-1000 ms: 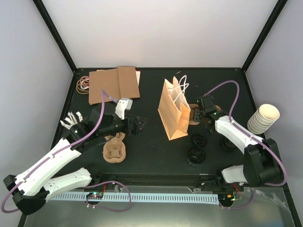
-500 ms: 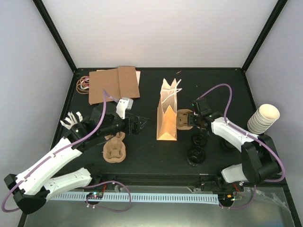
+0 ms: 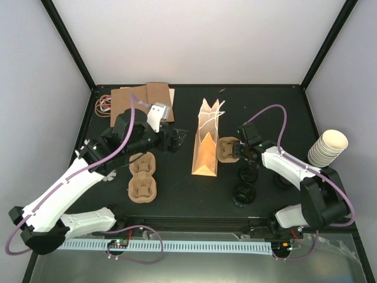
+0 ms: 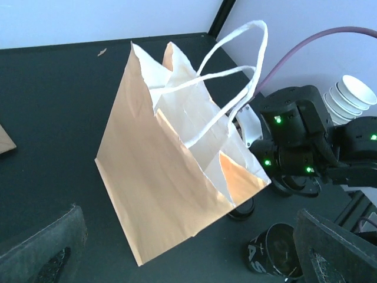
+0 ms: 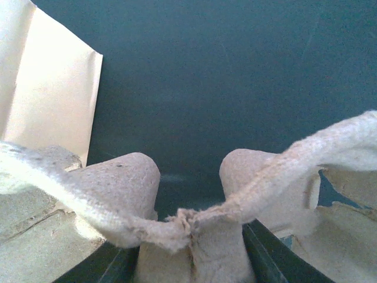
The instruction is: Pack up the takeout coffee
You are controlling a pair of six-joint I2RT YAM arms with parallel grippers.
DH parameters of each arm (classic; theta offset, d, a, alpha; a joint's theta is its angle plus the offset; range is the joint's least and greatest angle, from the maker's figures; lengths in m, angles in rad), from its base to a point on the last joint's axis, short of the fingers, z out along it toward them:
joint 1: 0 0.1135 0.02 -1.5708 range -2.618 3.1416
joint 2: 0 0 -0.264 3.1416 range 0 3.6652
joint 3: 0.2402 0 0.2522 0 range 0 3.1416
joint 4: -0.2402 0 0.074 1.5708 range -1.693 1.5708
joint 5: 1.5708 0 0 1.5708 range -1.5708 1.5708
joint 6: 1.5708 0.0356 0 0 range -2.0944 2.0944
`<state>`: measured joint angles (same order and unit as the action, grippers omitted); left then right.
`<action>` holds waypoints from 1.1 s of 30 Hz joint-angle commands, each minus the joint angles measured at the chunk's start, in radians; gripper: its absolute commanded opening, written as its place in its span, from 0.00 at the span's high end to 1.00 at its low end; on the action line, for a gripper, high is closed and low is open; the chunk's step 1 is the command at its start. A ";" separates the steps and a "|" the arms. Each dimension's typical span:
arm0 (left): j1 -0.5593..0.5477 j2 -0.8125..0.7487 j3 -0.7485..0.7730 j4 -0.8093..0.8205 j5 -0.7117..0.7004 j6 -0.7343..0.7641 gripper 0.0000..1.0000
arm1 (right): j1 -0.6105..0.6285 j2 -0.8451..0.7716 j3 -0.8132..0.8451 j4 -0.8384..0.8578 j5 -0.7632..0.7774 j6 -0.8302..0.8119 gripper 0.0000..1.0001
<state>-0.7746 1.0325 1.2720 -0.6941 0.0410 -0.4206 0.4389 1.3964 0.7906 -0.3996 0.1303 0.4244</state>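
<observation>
Tan paper bag (image 4: 159, 194) standing open on dark table (image 4: 53, 88), white handles (image 4: 235, 71) up, right arm (image 4: 294, 138) just beside it, black-lidded coffee cup (image 4: 274, 250) near, left gripper (image 4: 189, 256) fingers spread wide

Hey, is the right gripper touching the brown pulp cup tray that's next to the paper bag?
Touching. The right wrist view shows the right gripper closed on the centre rib of the pulp cup tray, dark fingers pressed against both sides of it.
</observation>
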 commanded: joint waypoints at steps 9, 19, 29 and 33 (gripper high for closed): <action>-0.031 0.333 0.376 -0.207 0.036 0.181 0.31 | 0.004 -0.049 0.044 -0.018 0.047 -0.021 0.60; -0.095 0.607 0.700 -0.399 -0.114 0.319 0.58 | 0.003 -0.071 0.059 -0.028 0.046 -0.033 0.59; -0.112 0.731 0.811 -0.447 -0.187 0.369 0.64 | 0.004 -0.099 0.062 -0.038 0.052 -0.043 0.59; -0.115 0.754 0.820 -0.450 -0.174 0.379 0.64 | 0.004 -0.106 0.063 -0.042 0.054 -0.044 0.59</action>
<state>-0.8822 1.7679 2.0407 -1.1095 -0.1089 -0.0746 0.4389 1.3144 0.8230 -0.4419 0.1585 0.3920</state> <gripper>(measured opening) 0.366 0.408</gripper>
